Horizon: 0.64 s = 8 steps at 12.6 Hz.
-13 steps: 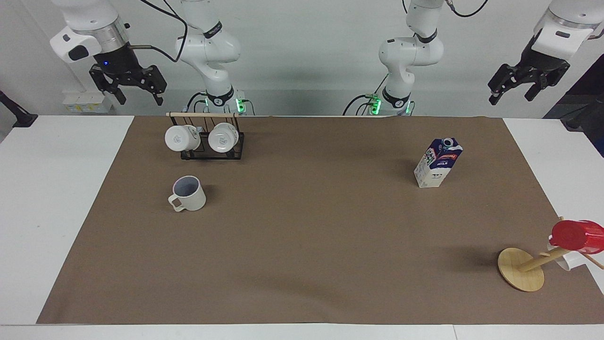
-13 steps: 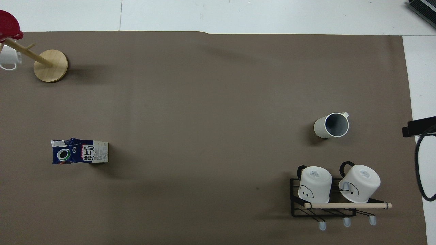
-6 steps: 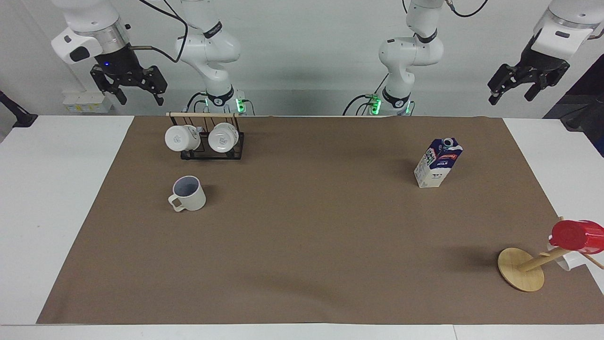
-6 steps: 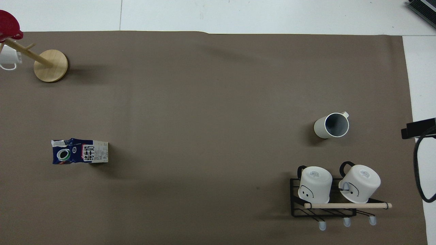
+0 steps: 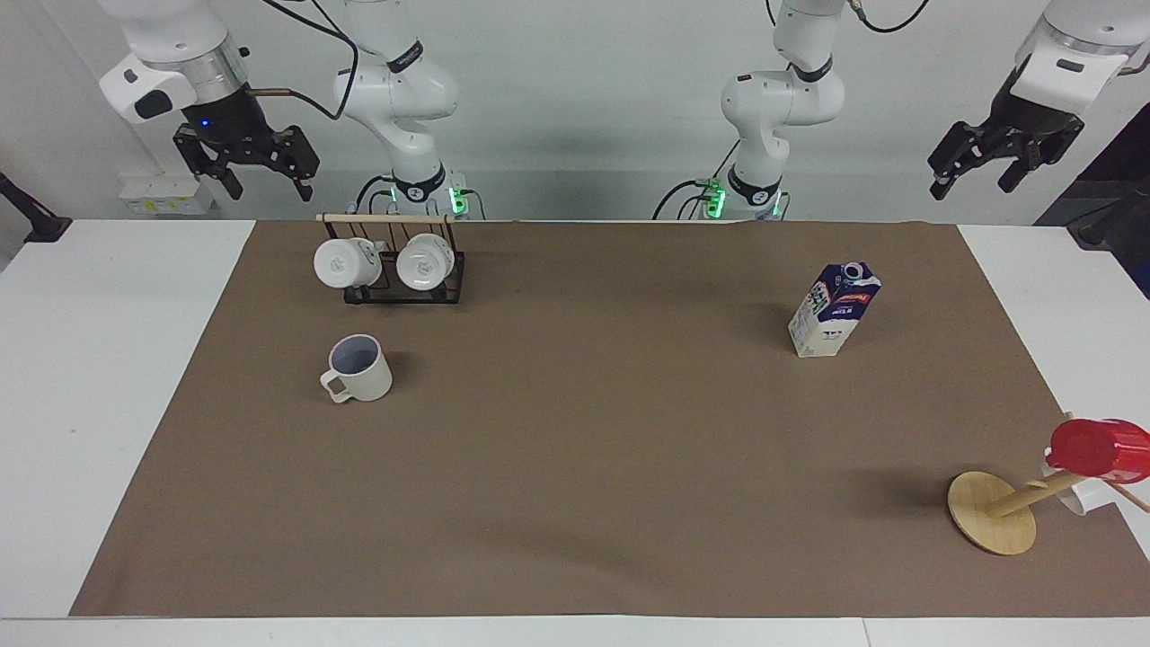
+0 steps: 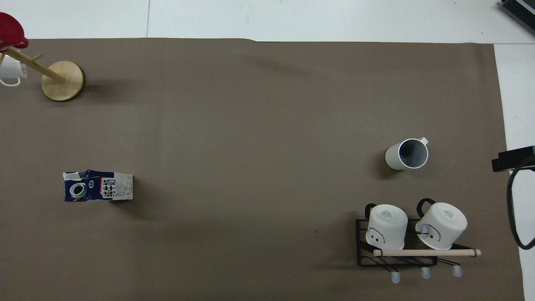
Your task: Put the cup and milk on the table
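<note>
The cup [image 5: 359, 370] stands upright on the brown sheet [image 5: 575, 449] of the table [image 5: 90, 359], toward the right arm's end; it also shows in the overhead view [image 6: 406, 154]. The milk [image 5: 834, 310] stands upright on the sheet toward the left arm's end, its cap up; it shows in the overhead view too [image 6: 98, 185]. My right gripper [image 5: 268, 184] hangs open and empty, high over the table's edge by the robots. My left gripper [image 5: 972, 184] hangs open and empty, high over the other corner.
A black wire rack [image 5: 393, 263] with two glossy white mugs stands nearer to the robots than the cup. A wooden stand on a round disc base [image 5: 992, 512] stands upright at the left arm's end, with a red cup [image 5: 1096, 447] on it.
Both grippers have stayed where they were. The cup and the milk have not moved.
</note>
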Motion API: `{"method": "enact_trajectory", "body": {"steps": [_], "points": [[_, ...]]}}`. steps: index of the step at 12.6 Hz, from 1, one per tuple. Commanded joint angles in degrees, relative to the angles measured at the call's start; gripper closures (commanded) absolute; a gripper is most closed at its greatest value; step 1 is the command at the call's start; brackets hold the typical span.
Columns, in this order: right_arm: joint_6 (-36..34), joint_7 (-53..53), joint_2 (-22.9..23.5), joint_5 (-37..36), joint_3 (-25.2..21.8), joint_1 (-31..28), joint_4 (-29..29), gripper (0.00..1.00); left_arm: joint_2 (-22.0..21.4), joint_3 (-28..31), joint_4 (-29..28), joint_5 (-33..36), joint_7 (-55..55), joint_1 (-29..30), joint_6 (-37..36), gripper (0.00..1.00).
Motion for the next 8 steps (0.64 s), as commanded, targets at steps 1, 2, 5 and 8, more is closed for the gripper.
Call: {"method": "enact_trajectory", "body": {"steps": [1,2,5,8], "points": [[0.8,1.0,-1.7,0.1,0.1,-0.3,-2.0,0.0,-0.6,-0.3,-0.3,0.3,0.1,0.0,-0.1,0.0],[0.8,1.0,-1.7,0.1,0.1,-0.3,-2.2,0.0,-0.6,-0.4,-0.3,0.3,0.4,0.0,-0.1,0.0],[0.8,1.1,-1.7,0.1,0.1,-0.3,-2.3,0.0,-0.6,-0.4,-0.2,0.3,1.0,0.0,-0.1,0.0],[1.0,0.9,-1.6,0.1,0.1,-0.5,-3.0,0.0,-0.6,-0.4,-0.2,0.3,0.8,0.1,-0.1,0.0]]}}
